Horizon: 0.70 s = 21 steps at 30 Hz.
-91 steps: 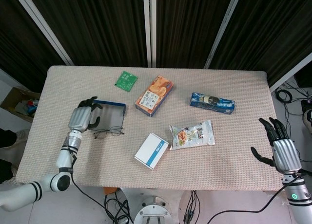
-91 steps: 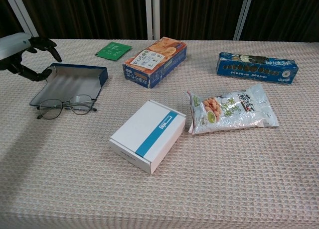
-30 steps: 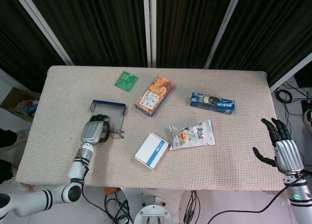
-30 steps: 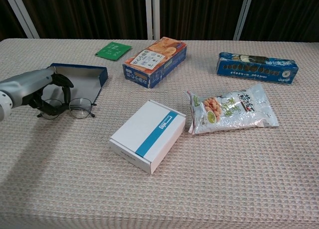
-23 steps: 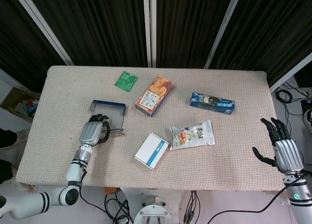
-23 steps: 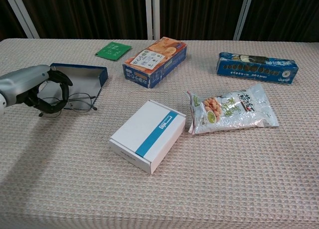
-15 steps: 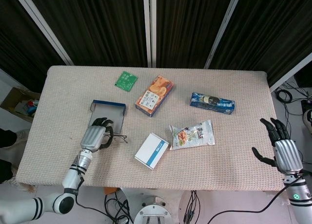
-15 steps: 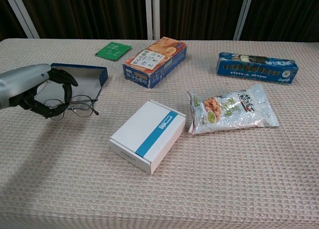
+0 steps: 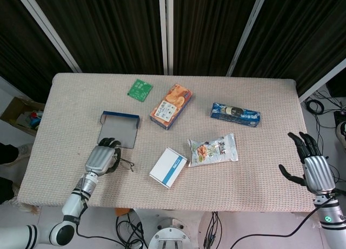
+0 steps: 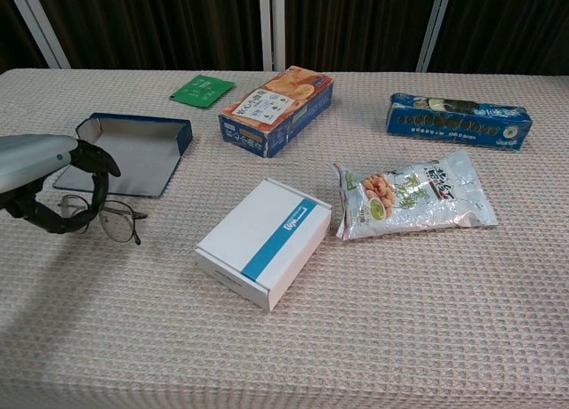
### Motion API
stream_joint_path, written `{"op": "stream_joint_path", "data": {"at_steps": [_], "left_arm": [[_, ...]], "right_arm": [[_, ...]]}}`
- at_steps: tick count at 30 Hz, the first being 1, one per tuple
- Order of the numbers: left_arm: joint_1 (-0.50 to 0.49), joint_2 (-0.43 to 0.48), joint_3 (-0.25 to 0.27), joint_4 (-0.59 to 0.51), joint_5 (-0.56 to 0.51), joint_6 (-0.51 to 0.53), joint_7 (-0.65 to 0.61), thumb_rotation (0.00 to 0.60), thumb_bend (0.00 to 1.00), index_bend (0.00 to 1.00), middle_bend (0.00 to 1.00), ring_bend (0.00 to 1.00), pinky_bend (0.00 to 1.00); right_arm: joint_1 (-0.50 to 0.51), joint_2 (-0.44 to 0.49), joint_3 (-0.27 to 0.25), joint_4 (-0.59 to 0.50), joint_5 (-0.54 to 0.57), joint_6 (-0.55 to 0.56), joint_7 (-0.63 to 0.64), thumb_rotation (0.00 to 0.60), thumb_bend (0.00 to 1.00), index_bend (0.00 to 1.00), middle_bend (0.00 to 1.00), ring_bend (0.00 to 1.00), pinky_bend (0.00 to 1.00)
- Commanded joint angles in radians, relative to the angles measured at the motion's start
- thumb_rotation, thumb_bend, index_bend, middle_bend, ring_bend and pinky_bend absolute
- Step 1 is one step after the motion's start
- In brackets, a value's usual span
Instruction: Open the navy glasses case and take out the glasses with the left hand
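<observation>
The left hand (image 9: 102,158) has a brushed silver shell over its back and black fingers (image 9: 111,144). A slim silver wrist section runs from it into a white forearm, with a black band and a grey ring at the joint near the table's edge. The right hand (image 9: 312,165) is built alike: a ribbed silver back and black fingers (image 9: 303,142). Below it sits a white wrist link bearing a small green round mark, and a black cable trails off beside it.
</observation>
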State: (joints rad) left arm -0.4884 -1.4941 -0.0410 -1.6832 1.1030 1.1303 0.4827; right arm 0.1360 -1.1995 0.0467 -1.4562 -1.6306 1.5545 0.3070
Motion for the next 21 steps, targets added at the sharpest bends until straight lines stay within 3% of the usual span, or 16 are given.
{"op": "stream_joint_path", "data": {"at_steps": [1, 7, 9, 13, 15, 21], "left_arm": [[0.01, 0.009, 0.018, -0.011, -0.002, 0.019, 0.039, 0.6, 0.54, 0.63, 0.22, 0.1, 0.12], [-0.005, -0.02, 0.018, -0.002, -0.009, -0.003, 0.065, 0.6, 0.53, 0.62, 0.21, 0.1, 0.12], [-0.013, -0.033, 0.017, 0.007, -0.013, -0.012, 0.075, 0.6, 0.51, 0.54, 0.18, 0.09, 0.12], [-0.021, -0.037, 0.012, 0.0, -0.016, -0.023, 0.073, 0.6, 0.42, 0.26, 0.13, 0.09, 0.12], [-0.018, -0.036, 0.01, -0.005, -0.009, -0.012, 0.07, 0.6, 0.38, 0.18, 0.12, 0.09, 0.12], [0.004, -0.01, -0.002, -0.032, 0.028, 0.044, 0.035, 0.6, 0.32, 0.11, 0.11, 0.09, 0.12]], "right_arm": [[0.002, -0.001, 0.0, -0.001, 0.0, -0.002, -0.002, 0.6, 0.22, 0.02, 0.15, 0.0, 0.05], [0.001, 0.002, 0.0, -0.006, 0.002, -0.003, -0.007, 0.6, 0.22, 0.02, 0.15, 0.0, 0.05], [-0.001, 0.003, -0.001, -0.007, 0.003, -0.001, -0.008, 0.6, 0.22, 0.02, 0.15, 0.0, 0.05], [-0.005, 0.007, 0.0, -0.01, 0.005, 0.004, -0.008, 0.6, 0.22, 0.02, 0.15, 0.0, 0.05], [-0.006, 0.008, 0.0, -0.011, 0.005, 0.006, -0.008, 0.6, 0.22, 0.02, 0.15, 0.0, 0.05], [-0.006, 0.01, 0.002, -0.009, 0.009, 0.003, -0.003, 0.6, 0.22, 0.02, 0.15, 0.0, 0.05]]}}
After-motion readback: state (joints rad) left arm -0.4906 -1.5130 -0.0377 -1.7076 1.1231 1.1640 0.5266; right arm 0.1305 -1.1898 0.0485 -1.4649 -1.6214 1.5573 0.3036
